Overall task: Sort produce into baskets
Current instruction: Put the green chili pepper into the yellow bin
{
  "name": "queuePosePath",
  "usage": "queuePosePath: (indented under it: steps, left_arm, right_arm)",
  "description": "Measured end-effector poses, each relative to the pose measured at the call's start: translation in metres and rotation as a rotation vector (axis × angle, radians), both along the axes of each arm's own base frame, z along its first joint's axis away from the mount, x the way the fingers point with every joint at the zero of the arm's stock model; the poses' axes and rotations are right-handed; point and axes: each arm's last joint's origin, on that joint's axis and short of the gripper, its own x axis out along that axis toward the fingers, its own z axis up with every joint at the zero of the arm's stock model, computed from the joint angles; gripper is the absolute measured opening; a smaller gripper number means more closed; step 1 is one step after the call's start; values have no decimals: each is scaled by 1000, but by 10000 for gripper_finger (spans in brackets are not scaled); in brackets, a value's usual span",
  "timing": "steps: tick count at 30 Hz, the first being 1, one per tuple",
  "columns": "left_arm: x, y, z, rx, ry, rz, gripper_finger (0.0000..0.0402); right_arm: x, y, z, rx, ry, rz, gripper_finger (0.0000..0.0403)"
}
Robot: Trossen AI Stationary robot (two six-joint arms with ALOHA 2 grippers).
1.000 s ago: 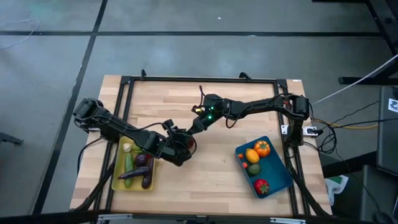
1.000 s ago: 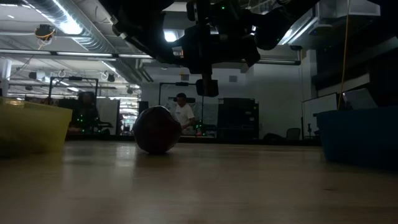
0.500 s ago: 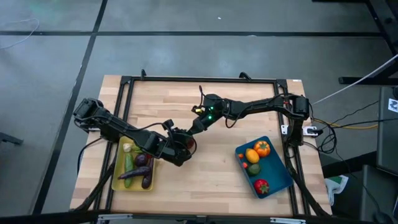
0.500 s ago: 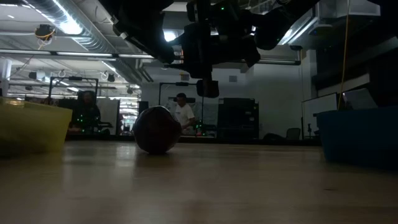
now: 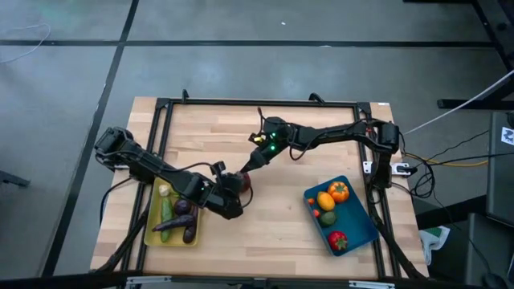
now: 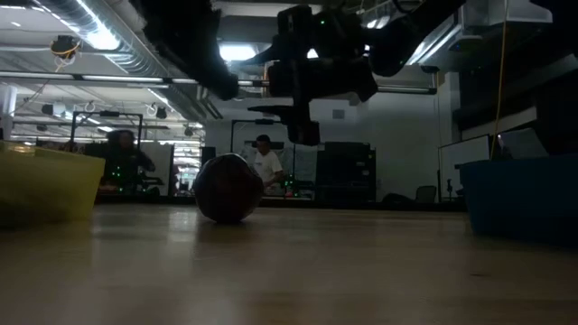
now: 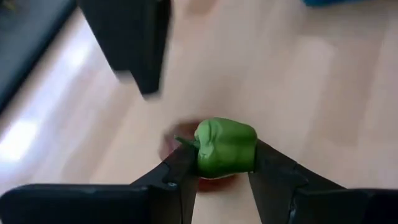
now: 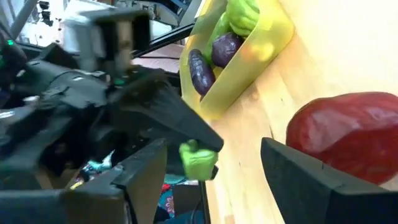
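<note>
A green pepper hangs in the air with my left gripper shut on it, just above a dark red apple that rests on the table's middle. My right gripper is open, close in front of the pepper, its fingers standing on either side without touching. The yellow basket at the near left holds green and purple produce. Orange, red and green pieces fill the blue basket at the near right. My left gripper pinches the green pepper's two opposite sides between its two fingers, the stem end beside one finger. The fingers slant down from the table's left. The pepper is lifted clear, over the apple.
The apple sits on bare wood between the two baskets. My right arm reaches in from the far right, and its finger hangs close ahead of my left gripper. A black frame borders the table. People stand in the room beyond.
My right gripper has opened its fingers and otherwise stayed put. My left gripper has drawn back a little toward the table's left and turned, so the apple shows more fully from above.
</note>
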Motion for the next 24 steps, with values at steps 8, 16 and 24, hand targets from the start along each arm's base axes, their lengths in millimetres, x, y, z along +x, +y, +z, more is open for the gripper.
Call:
queuePosePath:
  steps: [8,16,24]
  left_arm:
    - [-23,-12,-6,-221,176,31,120]
    - [-65,-9,14,-324,375,116,118]
    - [-97,-7,25,-295,560,133,118]
  right_arm:
    - [-2,-6,-1,-57,-45,50,261]
    - [-5,-4,-6,-61,4,63,261]
    - [-6,-4,-8,-81,14,61,261]
